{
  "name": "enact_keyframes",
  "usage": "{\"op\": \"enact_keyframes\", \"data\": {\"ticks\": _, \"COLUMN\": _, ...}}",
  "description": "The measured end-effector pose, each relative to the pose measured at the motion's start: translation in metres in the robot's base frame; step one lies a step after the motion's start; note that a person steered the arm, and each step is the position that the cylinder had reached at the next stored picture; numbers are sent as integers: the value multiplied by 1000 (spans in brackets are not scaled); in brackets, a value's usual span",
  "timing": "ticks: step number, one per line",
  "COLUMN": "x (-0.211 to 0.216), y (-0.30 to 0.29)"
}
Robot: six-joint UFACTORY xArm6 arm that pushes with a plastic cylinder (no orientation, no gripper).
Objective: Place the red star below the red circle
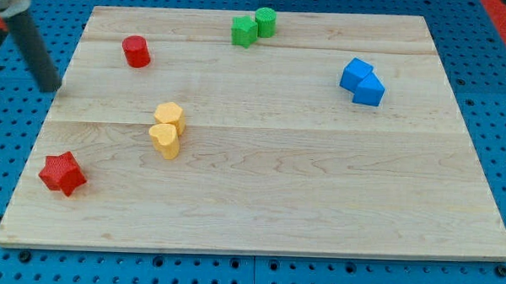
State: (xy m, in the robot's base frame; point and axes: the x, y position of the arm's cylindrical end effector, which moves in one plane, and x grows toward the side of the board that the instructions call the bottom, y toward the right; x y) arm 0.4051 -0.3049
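Note:
The red star (63, 172) lies near the board's left edge, low in the view. The red circle (136, 51) stands toward the view's top left, well above and to the right of the star. My tip (51, 89) is at the end of the dark rod at the view's far left, just off the board's left edge. It is above the star and below-left of the red circle, touching neither.
Two yellow blocks (166, 129) sit touching left of centre. Two green blocks (254, 26) sit together at the top centre. Two blue blocks (362, 82) sit together at the upper right. The wooden board (318, 203) lies on a blue pegboard.

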Motion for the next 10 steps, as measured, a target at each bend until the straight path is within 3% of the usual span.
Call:
{"op": "enact_keyframes", "data": {"ticks": 1, "x": 15, "y": 0}}
{"op": "enact_keyframes", "data": {"ticks": 2, "x": 66, "y": 1}}
{"op": "enact_keyframes", "data": {"ticks": 3, "x": 143, "y": 28}}
{"op": "enact_keyframes", "data": {"ticks": 4, "x": 181, "y": 37}}
{"op": "enact_keyframes", "data": {"ticks": 5, "x": 154, "y": 68}}
{"op": "enact_keyframes", "data": {"ticks": 10, "x": 9, "y": 96}}
